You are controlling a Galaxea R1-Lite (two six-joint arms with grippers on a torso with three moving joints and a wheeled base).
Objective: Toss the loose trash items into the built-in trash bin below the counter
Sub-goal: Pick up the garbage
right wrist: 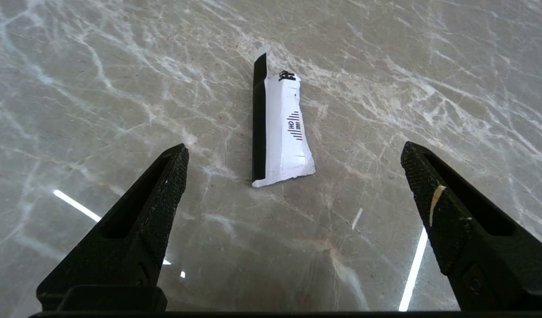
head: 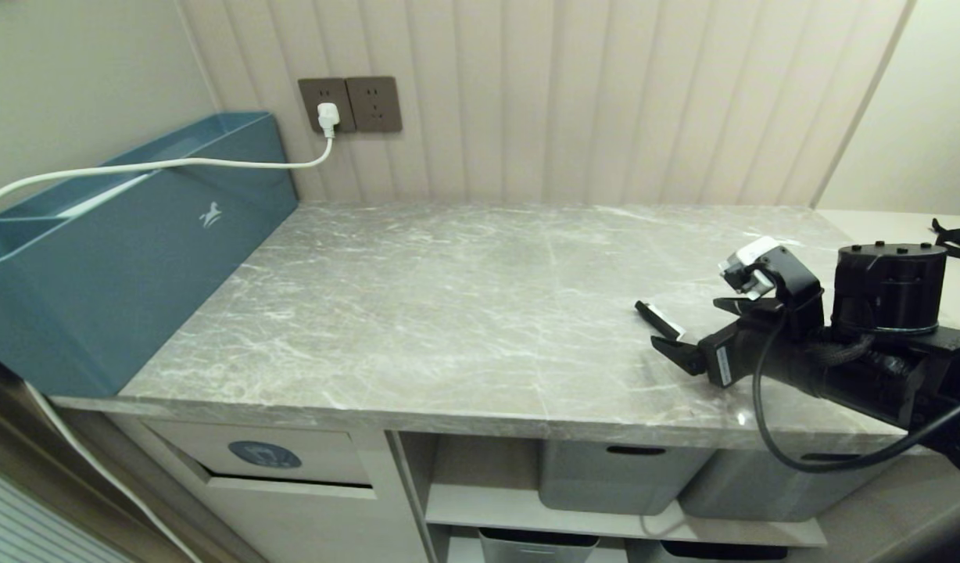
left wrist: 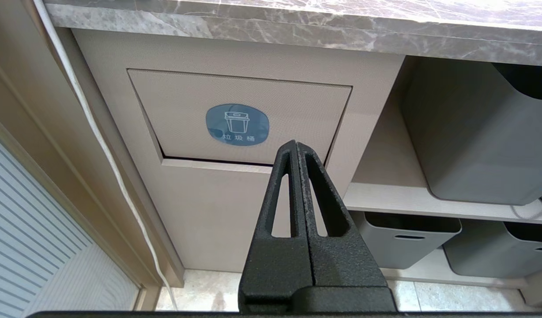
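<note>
The right tool (right wrist: 293,154) hangs wide open above the grey marble-look stone surface (head: 449,313) near its right edge, the slim black-and-white wrapper (right wrist: 277,123) lying flat just ahead, untouched, near that edge. The left tool (left wrist: 296,148) sits closed before the beige flap bin (left wrist: 240,119) under the front-left corner.

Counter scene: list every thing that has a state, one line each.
wrapper: lying flat on the counter, not held
right gripper: open, over the wrapper
left gripper: shut, empty, in front of the bin flap
bin flap: closed
plug: plugged into the wall socket
</note>
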